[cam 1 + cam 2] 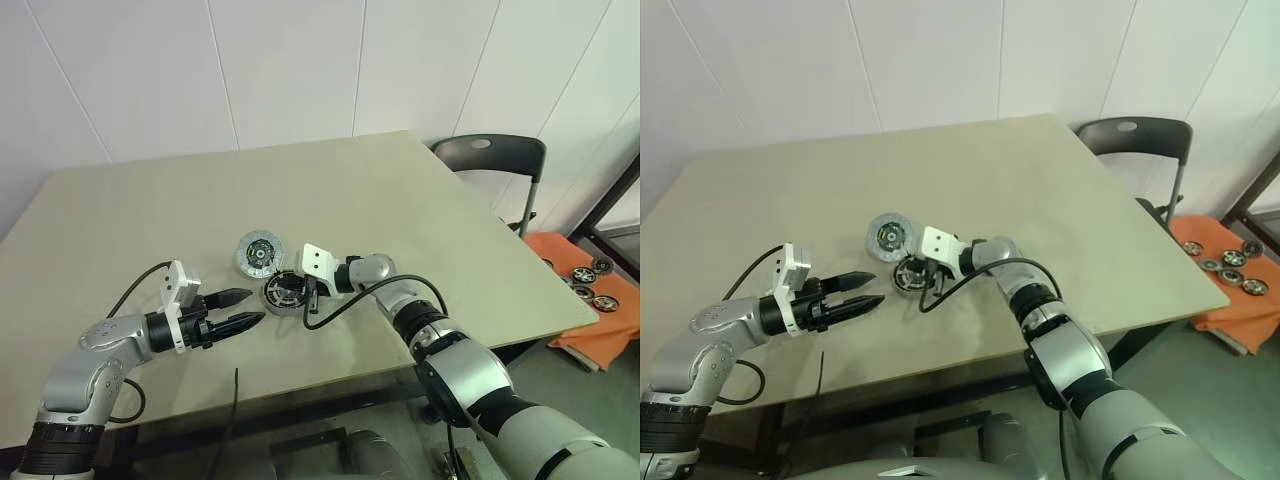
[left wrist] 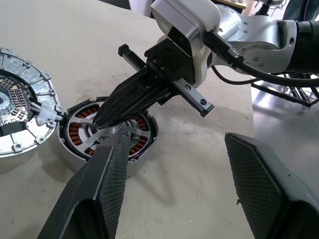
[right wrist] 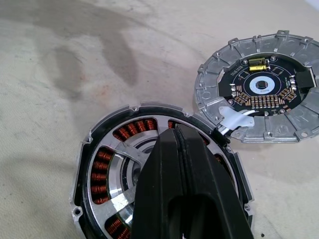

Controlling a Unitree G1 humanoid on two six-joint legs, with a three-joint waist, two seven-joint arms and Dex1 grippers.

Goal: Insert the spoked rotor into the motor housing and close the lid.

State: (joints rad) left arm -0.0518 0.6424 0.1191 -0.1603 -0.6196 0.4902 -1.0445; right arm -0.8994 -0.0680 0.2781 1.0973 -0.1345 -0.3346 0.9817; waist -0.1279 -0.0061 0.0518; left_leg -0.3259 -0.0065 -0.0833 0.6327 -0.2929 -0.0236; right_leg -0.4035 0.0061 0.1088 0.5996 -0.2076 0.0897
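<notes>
Sitting on the beige tabletop [image 1: 400, 190], the round motor housing [image 3: 99, 174] with its copper-brown windings and silvery base is lying flat, near the robot's edge. The spoked rotor [image 3: 130, 155], thin, black-rimmed with pale silvery spokes, is already lying inside the housing, over the windings. The right gripper [image 2: 107, 119] is reaching in from the right with its two black fingers pressed together, tips resting on or just above the rotor's centre; I can't tell whether they are actually touching. It is not gripping anything.

The round silver-grey metal lid [image 3: 259, 87], with its dark inner circuit ring, is lying face-up on the table just beside the housing, on the far-left side, rims nearly touching. A short white lead is running between the two.

The left gripper [image 1: 240, 308] is hovering just left of the housing, fingers spread apart and empty, pointing toward it.

Off to the right, a black chair [image 1: 492, 158] and an orange cloth [image 1: 590, 300] carrying more small round parts are standing apart from the table.
</notes>
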